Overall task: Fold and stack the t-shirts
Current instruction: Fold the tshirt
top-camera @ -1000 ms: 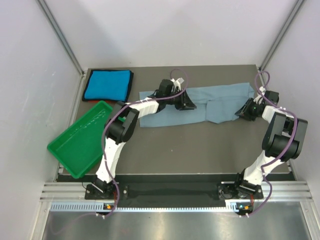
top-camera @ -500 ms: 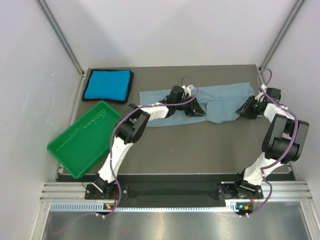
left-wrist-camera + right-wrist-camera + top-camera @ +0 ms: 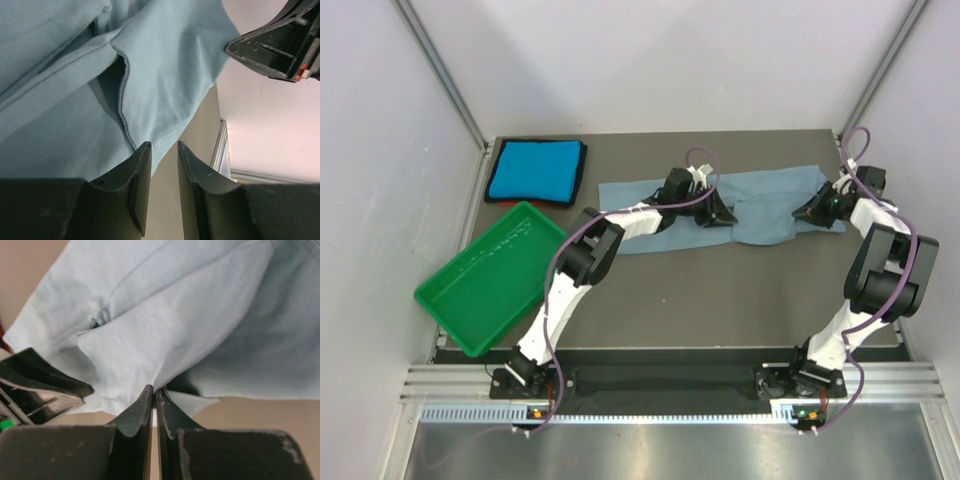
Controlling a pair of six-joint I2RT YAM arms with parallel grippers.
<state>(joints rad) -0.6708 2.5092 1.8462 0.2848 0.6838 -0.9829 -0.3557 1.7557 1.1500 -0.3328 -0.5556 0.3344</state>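
Nearest on the left, the green tray (image 3: 490, 290) sits at the left edge of the table (image 3: 720, 300). Past mid-table the grey-blue t-shirt (image 3: 770, 200) lies as a long band running left to right, with both arms reaching onto it. From above, neither gripper's opening can be read; the wrist cameras show it. The left gripper (image 3: 161, 147) has its jaws a narrow slit apart right at the shirt's hem, with nothing clamped between them. The right gripper (image 3: 153, 390) is pinched closed on a raised fold of the same shirt near its right end. At the far left corner the turquoise t-shirt (image 3: 535, 170) lies folded flat, seen only in the overhead view.
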